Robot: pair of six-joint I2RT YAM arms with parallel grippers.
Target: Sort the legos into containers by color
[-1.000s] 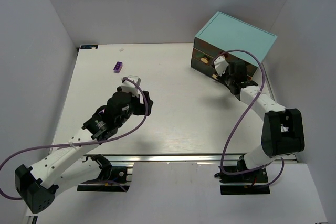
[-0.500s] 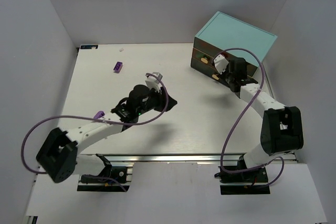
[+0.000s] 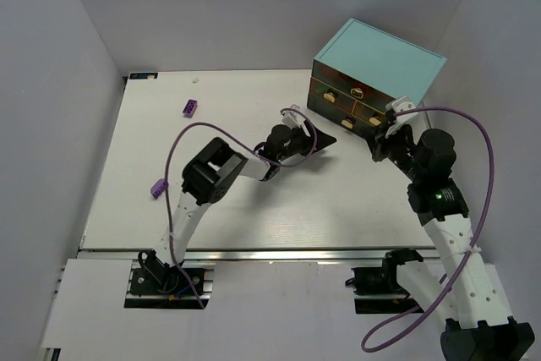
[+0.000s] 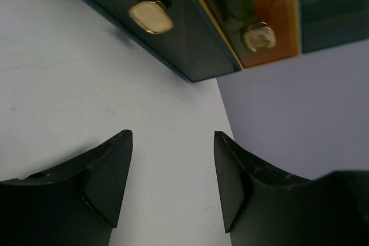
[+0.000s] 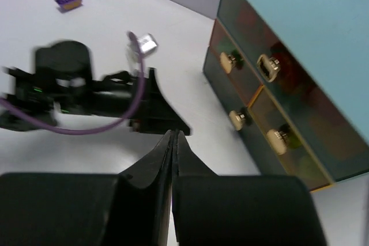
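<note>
The wide-jawed, empty left gripper (image 4: 173, 135) has swung to the drawers (image 3: 342, 101) as the closed right gripper (image 5: 173, 136) backs off, probably a handover, with one purple lego (image 3: 189, 107) unsorted near the far-left corner of the bench (image 3: 296, 200) and a second lego (image 3: 157, 188) at its left edge.

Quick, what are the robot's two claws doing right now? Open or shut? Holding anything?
Left gripper: open, holding nothing.
Right gripper: shut, holding nothing.

Just ahead of the left gripper (image 3: 326, 139) the cabinet (image 3: 377, 62) stands on the table (image 3: 254, 209), its drawers (image 3: 338, 101) facing it, the right gripper (image 3: 382, 142) ahead to its right, while the far lego (image 3: 189, 107) and the near lego (image 3: 157, 187) lie well behind it.
</note>
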